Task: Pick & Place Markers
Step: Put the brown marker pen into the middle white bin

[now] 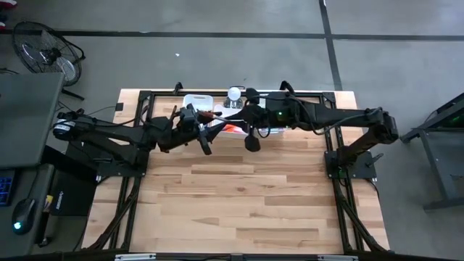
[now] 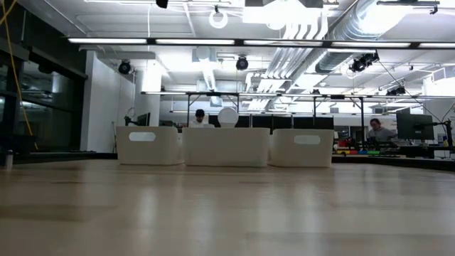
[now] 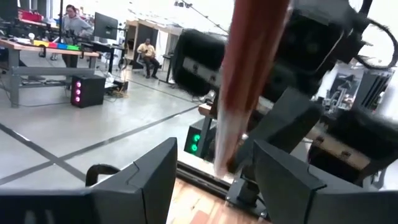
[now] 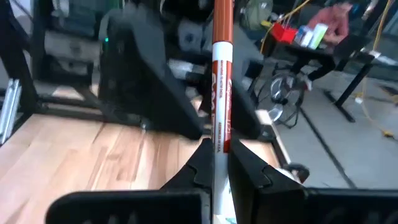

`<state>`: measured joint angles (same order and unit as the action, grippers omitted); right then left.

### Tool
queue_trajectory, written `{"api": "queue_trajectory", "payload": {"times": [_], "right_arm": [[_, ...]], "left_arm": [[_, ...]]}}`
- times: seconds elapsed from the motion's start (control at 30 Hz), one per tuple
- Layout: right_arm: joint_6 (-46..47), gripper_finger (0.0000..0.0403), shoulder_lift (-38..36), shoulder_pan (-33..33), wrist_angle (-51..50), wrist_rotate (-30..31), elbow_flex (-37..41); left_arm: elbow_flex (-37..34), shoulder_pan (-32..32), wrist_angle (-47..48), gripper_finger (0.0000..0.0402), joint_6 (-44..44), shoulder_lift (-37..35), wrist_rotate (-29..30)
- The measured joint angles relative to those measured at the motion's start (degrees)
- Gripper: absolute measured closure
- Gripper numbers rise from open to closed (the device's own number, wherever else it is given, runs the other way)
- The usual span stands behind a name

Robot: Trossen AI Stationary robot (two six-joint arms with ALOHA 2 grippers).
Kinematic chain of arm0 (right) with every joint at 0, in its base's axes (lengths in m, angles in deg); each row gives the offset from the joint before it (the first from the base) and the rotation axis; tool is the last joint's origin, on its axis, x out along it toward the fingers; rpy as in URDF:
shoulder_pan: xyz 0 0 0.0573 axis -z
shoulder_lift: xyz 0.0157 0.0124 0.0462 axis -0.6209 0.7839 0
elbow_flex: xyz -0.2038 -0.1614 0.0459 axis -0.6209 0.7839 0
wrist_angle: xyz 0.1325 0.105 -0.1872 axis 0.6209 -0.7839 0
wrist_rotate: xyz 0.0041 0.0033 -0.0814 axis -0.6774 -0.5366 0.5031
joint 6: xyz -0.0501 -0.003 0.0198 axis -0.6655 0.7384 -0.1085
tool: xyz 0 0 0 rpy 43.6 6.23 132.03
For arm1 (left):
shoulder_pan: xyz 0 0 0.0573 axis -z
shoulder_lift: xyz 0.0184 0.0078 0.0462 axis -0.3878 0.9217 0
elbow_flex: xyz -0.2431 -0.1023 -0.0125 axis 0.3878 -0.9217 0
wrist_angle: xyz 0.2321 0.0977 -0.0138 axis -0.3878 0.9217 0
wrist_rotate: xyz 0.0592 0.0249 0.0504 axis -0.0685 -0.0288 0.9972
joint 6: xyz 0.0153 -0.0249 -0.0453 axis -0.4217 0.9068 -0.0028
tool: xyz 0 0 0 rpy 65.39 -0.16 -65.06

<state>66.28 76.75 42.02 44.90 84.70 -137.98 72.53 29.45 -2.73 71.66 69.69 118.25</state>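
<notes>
One marker (image 4: 219,93), white-barrelled with an orange-red cap, is in the air over the far side of the table, seen in the high view as marker (image 1: 217,122). My right gripper (image 4: 216,163) is shut on it. My left gripper (image 3: 214,180) faces it from the table's left, open. Its two fingers stand either side of the marker (image 3: 249,87) without touching it. In the high view my left gripper (image 1: 209,127) and my right gripper (image 1: 241,123) meet above the white bins. The low view shows neither arm. My right gripper pinches the marker's white barrel (image 4: 219,146) between its two fingers, near the end away from the cap. The fingers come about level from the table's right. The marker sticks out past the fingertips, cap end (image 4: 222,18) farthest off, lifted clear of table and bins.
Three white bins (image 2: 149,146) (image 2: 226,147) (image 2: 302,147) stand in a row along the table's far edge. The wooden tabletop (image 1: 239,196) spreads out toward the near edge. People sit at desks in the room beyond.
</notes>
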Motion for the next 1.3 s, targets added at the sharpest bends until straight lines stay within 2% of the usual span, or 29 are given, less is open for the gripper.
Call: {"api": "queue_trajectory", "payload": {"times": [0.5, 0.63, 0.87, 1.1, 1.3], "right_arm": [[1.47, 0.0388, 3.04, 0.22, 1.89, -1.22, 0.02], [1.27, 0.0388, 3.04, 0.43, 1.92, 0.04, 0.02], [1.38, 0.0387, 3.02, 0.81, 1.52, -0.69, 0.02], [1.38, 0.0388, 3.02, 0.83, 1.45, -0.64, 0.02], [1.38, 0.0334, 2.79, 0.81, 1.13, 1.23, 0.02]], "left_arm": [[0.01, 0.00, 0.20, 0.0204, 0.18, -0.05, 0.19], [0.00, 0.02, 0.52, 0.0245, 0.22, -0.05, 0.13], [0.00, -0.03, 0.78, 0.0374, -0.26, -0.05, 1.02], [0.00, 0.00, 0.96, 0.0373, -0.68, -0.05, 1.68], [0.00, 0.00, 1.36, 0.0374, -0.96, -0.05, 2.38]]}}
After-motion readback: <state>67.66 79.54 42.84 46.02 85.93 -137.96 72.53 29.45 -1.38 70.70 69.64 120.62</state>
